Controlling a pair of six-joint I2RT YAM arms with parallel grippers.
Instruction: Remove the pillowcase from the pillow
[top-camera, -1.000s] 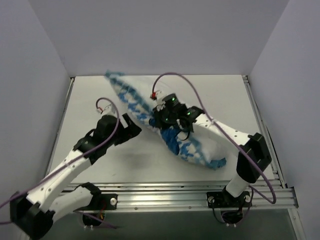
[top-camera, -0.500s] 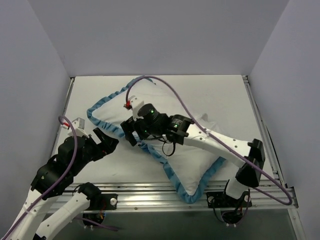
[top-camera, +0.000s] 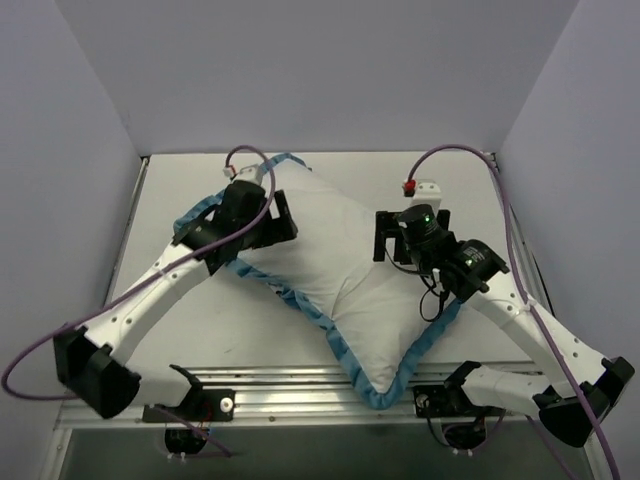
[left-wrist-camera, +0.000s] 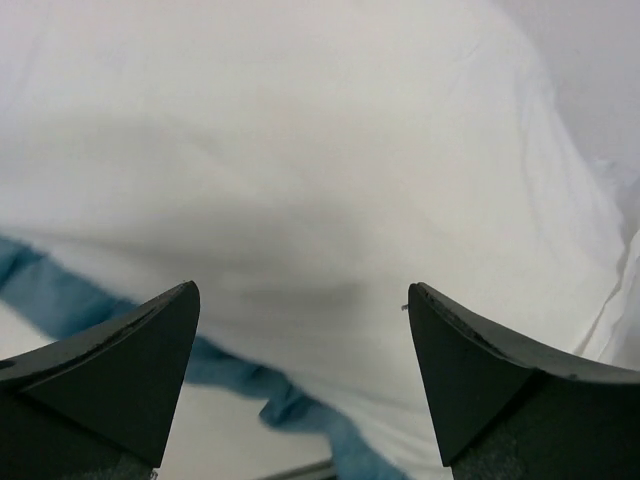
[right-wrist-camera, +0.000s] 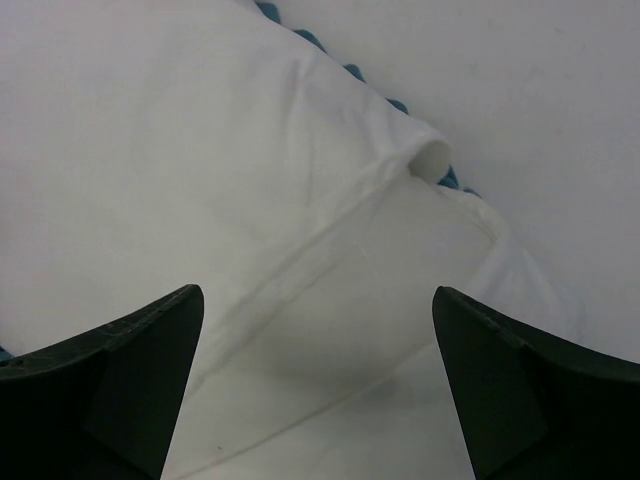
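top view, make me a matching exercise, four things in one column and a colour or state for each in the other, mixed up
Column one:
1 pillowcase, upturned side
2 ruffled trim
3 left end effector
4 right end effector

Column two:
a open, over the pillowcase's right part
b blue
c plain white
d open, over the pillowcase's far left corner

Pairs: 1-c, 2-b, 3-d, 4-a

Illumination was even, diffuse and cool-toned, faint soft shadows lay on the table (top-camera: 250, 335), top view was sharp, left wrist view was blurred, the pillowcase (left-wrist-camera: 300, 150) rendered bright with low contrast.
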